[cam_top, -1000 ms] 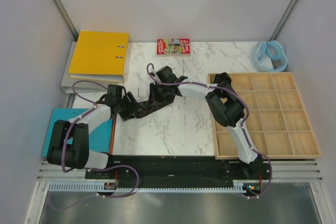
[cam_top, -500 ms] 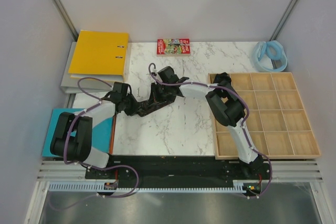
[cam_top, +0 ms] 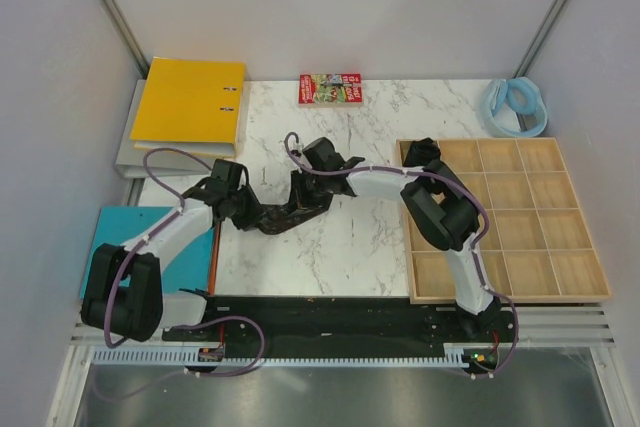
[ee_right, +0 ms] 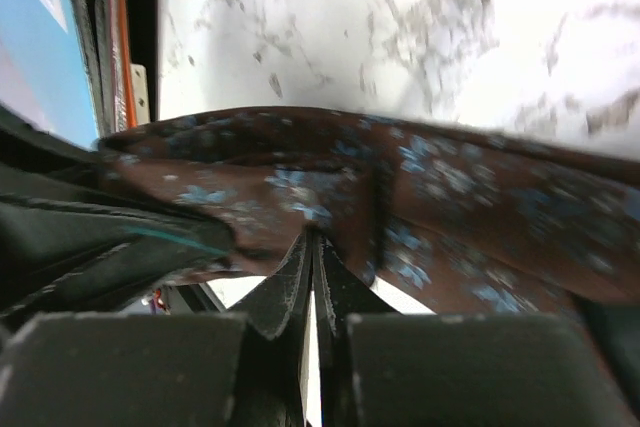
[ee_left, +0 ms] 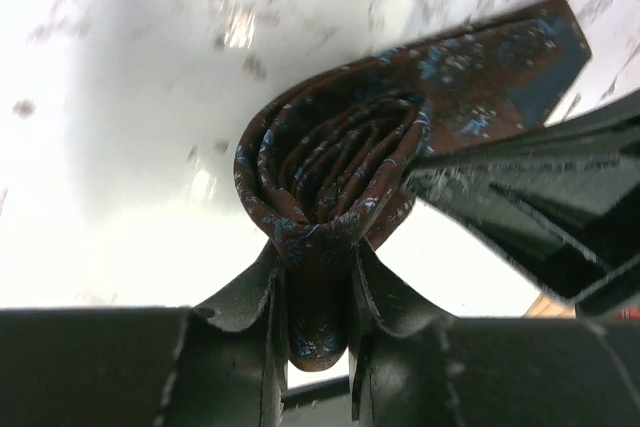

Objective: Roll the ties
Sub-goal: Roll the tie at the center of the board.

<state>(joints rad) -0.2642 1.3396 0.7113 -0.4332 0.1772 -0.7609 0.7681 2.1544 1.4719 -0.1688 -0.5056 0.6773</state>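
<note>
Well, the dark brown, blue-flecked fabric tie (ee_left: 330, 167) is mostly coiled, on the white marble table (cam_top: 350, 247) left of centre. My left gripper (ee_left: 318, 282) clamps the coil. My right gripper (ee_right: 310, 247) is shut at the coil's side, by the loose tail, not yet wound in.

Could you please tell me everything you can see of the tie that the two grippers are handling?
The tie is dark brown fabric with a small blue floral pattern. One end is wound into a loose, layered coil, and the rest runs off as a flat strip. The left gripper pinches the coil's lower edge. The right gripper is shut at the coil's side. The tie sits over the white marble table, left of centre.
</note>
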